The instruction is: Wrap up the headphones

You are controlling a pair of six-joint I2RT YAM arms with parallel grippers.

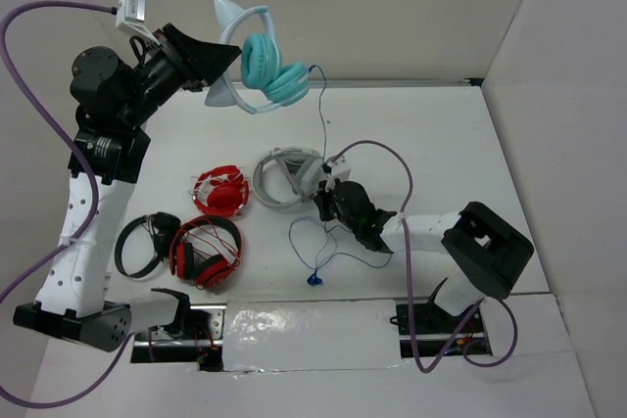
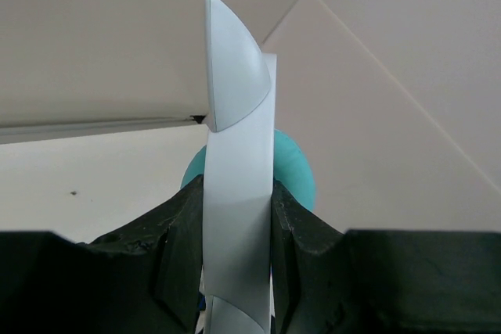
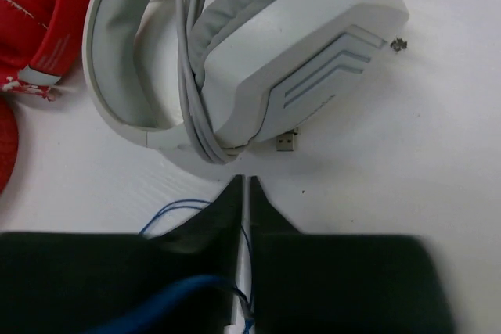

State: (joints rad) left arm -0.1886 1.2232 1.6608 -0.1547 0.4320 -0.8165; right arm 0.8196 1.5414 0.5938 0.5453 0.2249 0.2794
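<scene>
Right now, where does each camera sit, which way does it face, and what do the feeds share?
Top external: above and behind the bases, looking down on the table; both arms show.
Left wrist: faces the back wall; the left gripper clamps the headphones by the headband.
Right wrist: faces the tabletop; the right gripper pinches the blue cable, grey-white headset ahead.
Shared: top and right wrist both show that headset.

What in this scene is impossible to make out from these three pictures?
- Left wrist: the headphones show only a headband strip and a sliver of teal cup; the left gripper and the frame edge hide the rest.
- Right wrist: the red headphones are cut off by the left edge; the cable blurs near the lens.
- Top: the plug is too small for detail.
</scene>
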